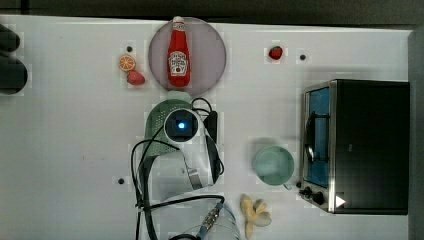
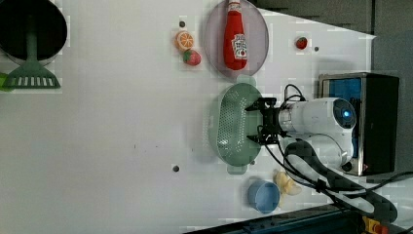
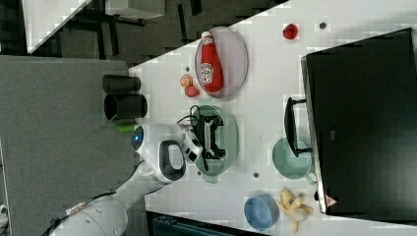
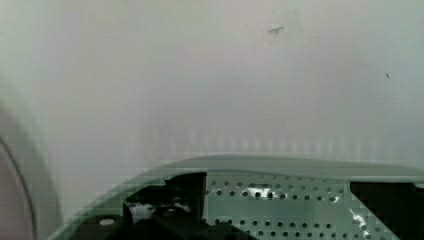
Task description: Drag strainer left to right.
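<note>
White surface, toaster oven at the top view's right edge. Near centre, pale green strainer, an oval bowl full of small holes, long axis running toward the plate with the ketchup bottle in one direction and toward the blue bowl in the other; tab handles at both ends of the oval in the left view. Directly over the bowl, gripper, jaws spread wide, nothing between them, one finger toward each end of the strainer's long axis, apparently inside the rim. Contact with the bowl floor not determinable. Mint-green cup between strainer and oven in the top view, so likely in the drag path toward the top view's right, with modest clearance. In the top view, strainer mostly hidden under the arm's wrist, only a green arc at the top view's left; left view and right view both clear on the open black fingers above the perforated bowl. Wrist view: perforated wall and rim close up, bare surface beyond.
</note>
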Robot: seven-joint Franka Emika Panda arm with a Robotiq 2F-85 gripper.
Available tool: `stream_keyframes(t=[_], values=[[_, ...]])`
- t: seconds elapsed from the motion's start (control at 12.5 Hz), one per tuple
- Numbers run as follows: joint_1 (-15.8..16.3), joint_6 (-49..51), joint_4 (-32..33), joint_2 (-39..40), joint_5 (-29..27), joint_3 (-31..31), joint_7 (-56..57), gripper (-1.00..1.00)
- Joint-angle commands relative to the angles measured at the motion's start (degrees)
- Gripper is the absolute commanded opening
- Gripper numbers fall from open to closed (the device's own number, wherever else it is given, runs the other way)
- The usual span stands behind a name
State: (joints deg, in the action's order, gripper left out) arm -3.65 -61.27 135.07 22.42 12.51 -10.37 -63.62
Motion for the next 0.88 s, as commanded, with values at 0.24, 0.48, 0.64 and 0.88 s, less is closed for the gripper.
stream_keyframes(t=[0.24, 0.48, 0.64, 0.88], values=[[0.6, 0.2, -0.3, -1.4, -0.7, 5.9, 8.6, 1.0], [0.6, -0.1, -0.4, -1.4, -0.7, 9.3, 12.2, 1.0], [0.5, -0.3, -0.4, -1.4, -0.7, 11.6, 14.7, 1.0], [0.5, -0.8, -0.4, -1.4, -0.7, 14.2, 16.2, 1.0]])
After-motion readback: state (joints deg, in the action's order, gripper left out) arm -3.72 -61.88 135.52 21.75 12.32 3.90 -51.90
